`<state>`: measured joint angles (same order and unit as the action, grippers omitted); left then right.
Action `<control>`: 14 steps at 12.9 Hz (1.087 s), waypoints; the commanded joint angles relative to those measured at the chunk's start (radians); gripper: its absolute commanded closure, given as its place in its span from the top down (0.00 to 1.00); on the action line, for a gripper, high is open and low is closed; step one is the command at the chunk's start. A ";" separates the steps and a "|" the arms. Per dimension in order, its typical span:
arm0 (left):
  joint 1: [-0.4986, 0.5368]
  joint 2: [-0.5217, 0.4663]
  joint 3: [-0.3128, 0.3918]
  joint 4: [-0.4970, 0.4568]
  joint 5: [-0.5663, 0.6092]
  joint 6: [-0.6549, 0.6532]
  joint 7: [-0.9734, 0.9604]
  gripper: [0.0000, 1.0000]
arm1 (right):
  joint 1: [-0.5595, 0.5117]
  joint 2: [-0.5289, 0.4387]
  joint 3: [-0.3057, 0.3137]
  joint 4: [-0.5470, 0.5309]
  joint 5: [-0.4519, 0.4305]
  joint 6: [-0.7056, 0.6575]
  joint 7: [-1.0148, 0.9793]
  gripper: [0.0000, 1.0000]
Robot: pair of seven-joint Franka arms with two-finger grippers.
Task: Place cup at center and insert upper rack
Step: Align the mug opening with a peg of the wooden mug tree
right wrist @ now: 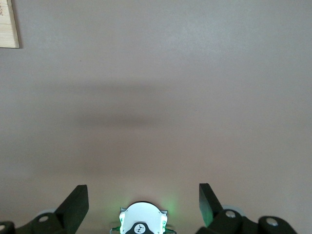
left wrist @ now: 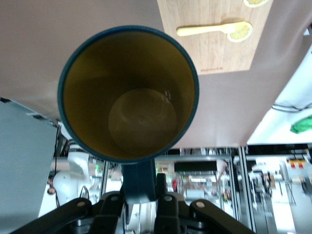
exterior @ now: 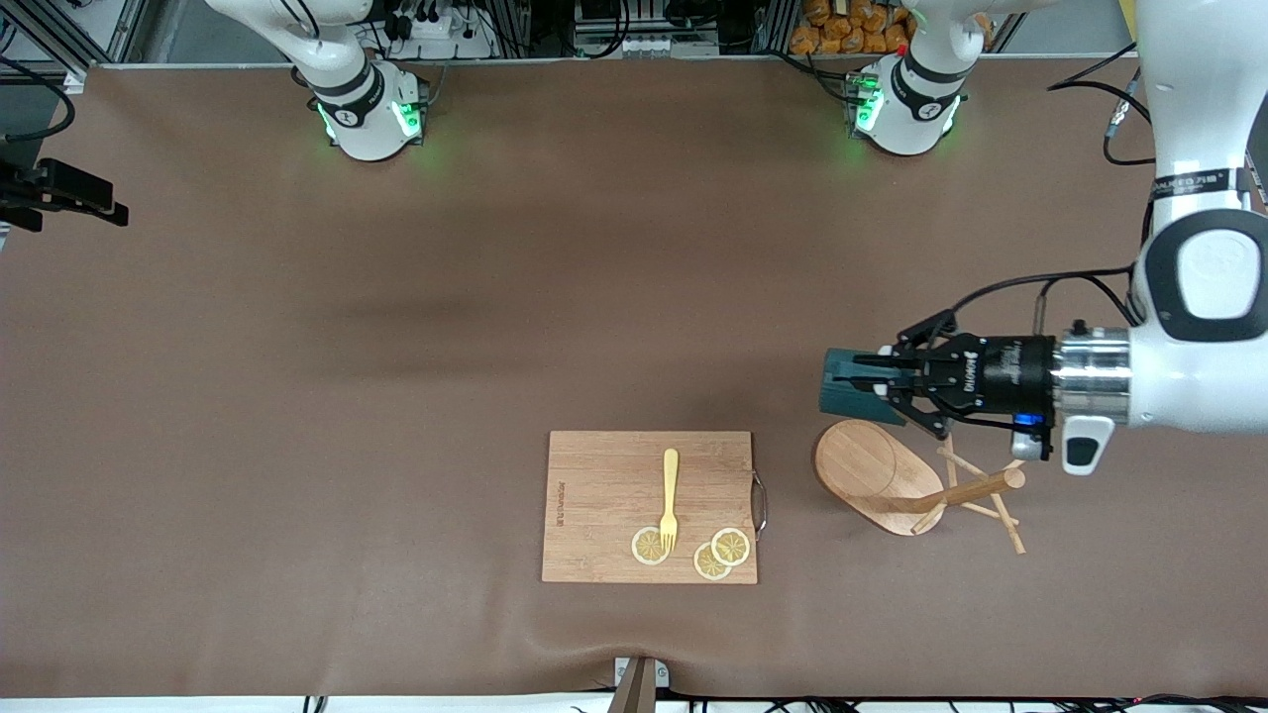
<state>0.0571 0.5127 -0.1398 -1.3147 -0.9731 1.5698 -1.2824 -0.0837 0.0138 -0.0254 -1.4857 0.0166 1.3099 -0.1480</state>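
Brown cloth covers the table (exterior: 396,396) from end to end. Wooden cutting board (exterior: 604,495) lies near the front camera at mid-table, carrying a yellow fork (exterior: 670,500) and three lemon slices (exterior: 731,546).

Upper rack (exterior: 897,482), a pale wooden mug tree, stands upright beside the board toward the left arm's end, oval base flat on the cloth, post and pegs up in the air.

Left gripper (exterior: 872,377) hangs over the table just above the rack's base, fingers clamped on the handle of the cup (exterior: 842,382). Cup is teal outside, tan inside, carried on its side with its mouth facing back toward the wrist; the left wrist view looks straight into it, empty.

Right gripper (right wrist: 143,202) waits over bare cloth toward the right arm's end, jaws wide apart, holding nothing.

Step in hand, as I judge it: carrying the cup to the centre. Next move calls for travel toward mid-table, turning the cup upright, lowering, then release. Rack not yet dealt with.
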 commanded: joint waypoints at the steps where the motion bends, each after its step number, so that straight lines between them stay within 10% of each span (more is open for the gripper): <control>1: 0.039 0.033 -0.009 0.008 -0.070 -0.045 0.051 0.00 | 0.004 -0.011 -0.004 0.001 0.003 -0.006 0.010 1.00; 14: 0.162 0.181 -0.011 0.012 -0.297 -0.151 0.189 0.00 | 0.007 -0.011 -0.002 0.002 0.005 0.003 0.005 1.00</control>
<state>0.1966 0.6761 -0.1401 -1.3164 -1.2307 1.4436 -1.1075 -0.0835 0.0139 -0.0246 -1.4857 0.0167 1.3127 -0.1480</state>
